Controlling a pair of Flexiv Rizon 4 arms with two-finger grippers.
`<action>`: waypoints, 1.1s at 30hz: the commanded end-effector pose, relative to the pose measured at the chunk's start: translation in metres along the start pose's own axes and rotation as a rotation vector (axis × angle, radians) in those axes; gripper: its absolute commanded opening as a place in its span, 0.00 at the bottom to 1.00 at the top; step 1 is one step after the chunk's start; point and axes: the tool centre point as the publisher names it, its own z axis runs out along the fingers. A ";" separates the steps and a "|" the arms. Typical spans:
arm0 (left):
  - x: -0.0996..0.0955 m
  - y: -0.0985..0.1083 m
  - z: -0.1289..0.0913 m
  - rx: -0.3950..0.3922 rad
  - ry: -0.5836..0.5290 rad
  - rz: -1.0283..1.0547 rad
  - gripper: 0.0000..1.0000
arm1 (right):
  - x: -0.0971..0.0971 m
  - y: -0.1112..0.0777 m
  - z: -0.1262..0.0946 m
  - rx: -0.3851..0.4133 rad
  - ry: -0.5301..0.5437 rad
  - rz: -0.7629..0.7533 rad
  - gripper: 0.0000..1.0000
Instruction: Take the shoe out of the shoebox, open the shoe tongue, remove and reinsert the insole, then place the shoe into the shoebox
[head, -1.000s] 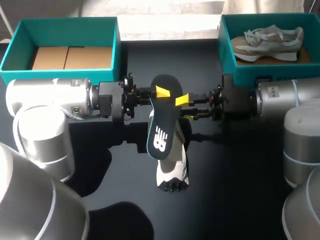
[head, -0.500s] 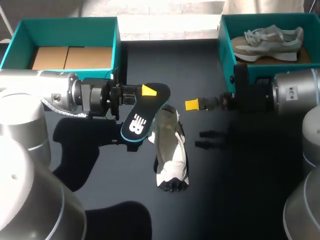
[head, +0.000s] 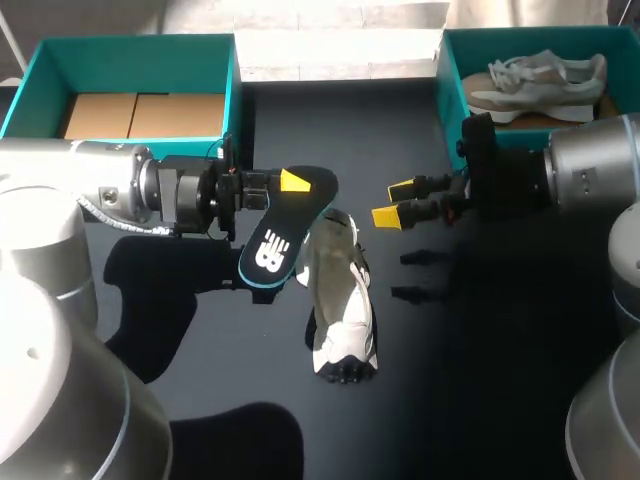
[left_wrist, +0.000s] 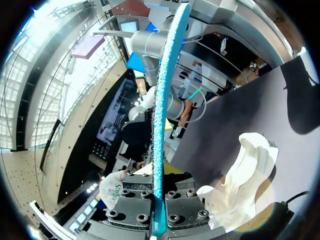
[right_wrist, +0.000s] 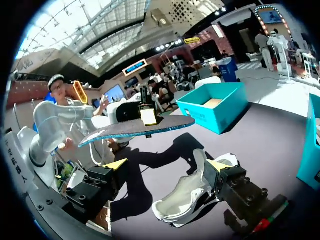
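A white shoe (head: 340, 295) lies on the black table, toe toward me. Above its heel end hangs the black insole (head: 275, 238) with a teal rim, tilted, with my left gripper (head: 292, 181) shut on its far end. In the left wrist view the insole (left_wrist: 164, 100) stands edge-on between the fingers, and the shoe (left_wrist: 245, 175) lies beside and below it. My right gripper (head: 395, 203) hovers open to the right of the shoe, holding nothing. From the right wrist, the insole (right_wrist: 140, 127) and shoe (right_wrist: 192, 197) lie ahead of the open gripper (right_wrist: 167, 167).
A teal shoebox (head: 452, 100) at the back right holds a second, beige shoe (head: 540, 85). Another teal box (head: 232, 100) at the back left has a cardboard floor. My left arm (head: 90, 195) spans the left side of the table.
The right gripper let go of the insole, opened wide and drew back to the right. The left arm carried the insole left and tilted it.
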 end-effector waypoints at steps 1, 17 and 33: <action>0.000 -0.001 0.000 -0.003 0.000 0.001 0.00 | 0.008 0.004 -0.011 0.210 -0.032 -0.550 1.00; 0.000 -0.001 0.000 -0.003 0.000 0.001 0.00 | 0.013 0.005 -0.007 0.348 0.063 -0.608 1.00; 0.035 -0.043 0.004 0.043 -0.043 -0.100 0.00 | 0.009 -0.028 -0.017 0.433 -0.161 -0.754 1.00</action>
